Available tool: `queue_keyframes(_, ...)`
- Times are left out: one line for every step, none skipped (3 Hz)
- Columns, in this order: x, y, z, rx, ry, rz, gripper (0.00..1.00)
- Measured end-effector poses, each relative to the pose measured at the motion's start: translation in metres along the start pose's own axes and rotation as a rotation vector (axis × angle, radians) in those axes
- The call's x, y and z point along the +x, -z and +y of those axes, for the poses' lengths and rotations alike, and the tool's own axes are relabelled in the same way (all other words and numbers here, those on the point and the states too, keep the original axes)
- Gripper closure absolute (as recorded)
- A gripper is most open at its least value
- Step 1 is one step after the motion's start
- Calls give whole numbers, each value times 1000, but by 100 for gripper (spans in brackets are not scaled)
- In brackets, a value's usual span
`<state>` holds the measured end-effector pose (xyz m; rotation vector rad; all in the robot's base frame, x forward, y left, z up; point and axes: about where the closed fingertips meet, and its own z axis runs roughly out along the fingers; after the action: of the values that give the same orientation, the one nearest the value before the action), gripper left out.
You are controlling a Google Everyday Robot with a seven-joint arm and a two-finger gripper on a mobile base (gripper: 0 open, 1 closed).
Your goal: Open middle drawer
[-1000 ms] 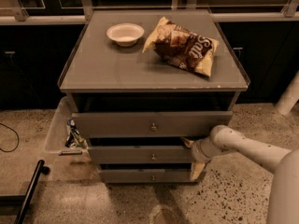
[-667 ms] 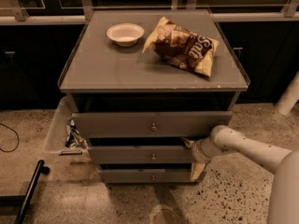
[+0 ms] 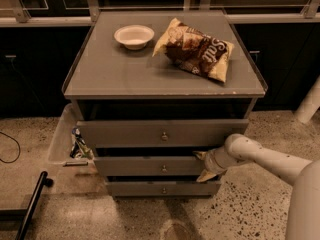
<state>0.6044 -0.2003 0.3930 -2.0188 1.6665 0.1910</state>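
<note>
The grey cabinet (image 3: 165, 79) has three stacked drawer fronts, each with a small round knob. The middle drawer (image 3: 150, 167) is the wide shallow front between the taller top drawer (image 3: 125, 133) and the narrow bottom one (image 3: 140, 188). Its knob (image 3: 164, 168) is bare. My gripper (image 3: 202, 165) is at the right end of the middle drawer's front, against its edge, well to the right of the knob. The white arm (image 3: 270, 159) reaches in from the lower right. A dark gap shows above the middle drawer's front.
On the cabinet top sit a white bowl (image 3: 134, 36) and a chip bag (image 3: 196, 49). A clear bin (image 3: 62, 139) with packets stands against the cabinet's left side. A black bar (image 3: 32, 204) lies at the lower left and a white post (image 3: 310, 104) stands at the right.
</note>
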Motion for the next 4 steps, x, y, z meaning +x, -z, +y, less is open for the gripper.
queue_keyframes(2, -1, 12, -27, -4, -1, 66)
queue_keyframes(1, 2, 10, -27, -4, -1, 88)
queue_keyframes(0, 2, 10, -27, -4, -1, 93)
queue_keyframes(0, 2, 10, -27, -4, -1, 70)
